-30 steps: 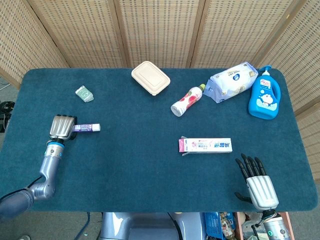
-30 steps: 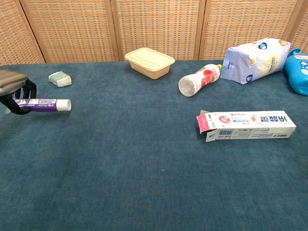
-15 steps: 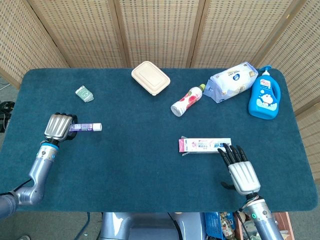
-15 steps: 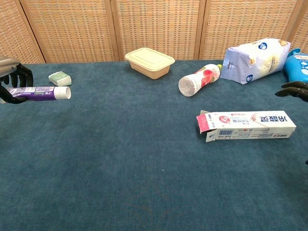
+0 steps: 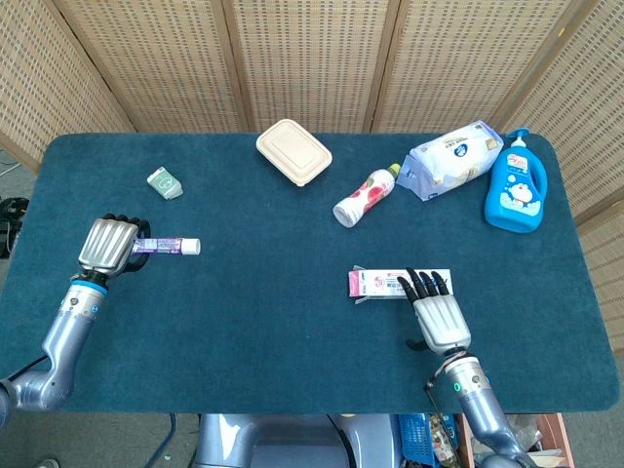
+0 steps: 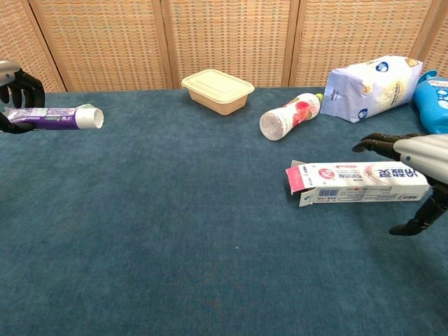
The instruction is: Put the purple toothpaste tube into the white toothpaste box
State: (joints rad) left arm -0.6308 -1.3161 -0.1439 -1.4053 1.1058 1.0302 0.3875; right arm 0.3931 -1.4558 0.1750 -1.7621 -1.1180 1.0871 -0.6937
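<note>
The left robot hand [image 5: 107, 244] has its fingers wrapped around the tail end of the purple toothpaste tube [image 6: 56, 117], holding it up off the bench [image 5: 244, 322] near the left edge with the white cap sticking out toward the middle. Probably a light, squashy thing, so a firm squeeze could dent it or let it bend; gripping the back half like this looks sensible since it leaves the cap end free to lead into the box. The right robot hand [image 5: 439, 317] is empty, fingers spread, hanging right over the right half of the white toothpaste box [image 6: 357, 182], which lies flat toward the bench's front right with its pink flap open on the left end. That box is thin card, likely to slide or crush, so pinning it down gently near the closed end seems best.
</note>
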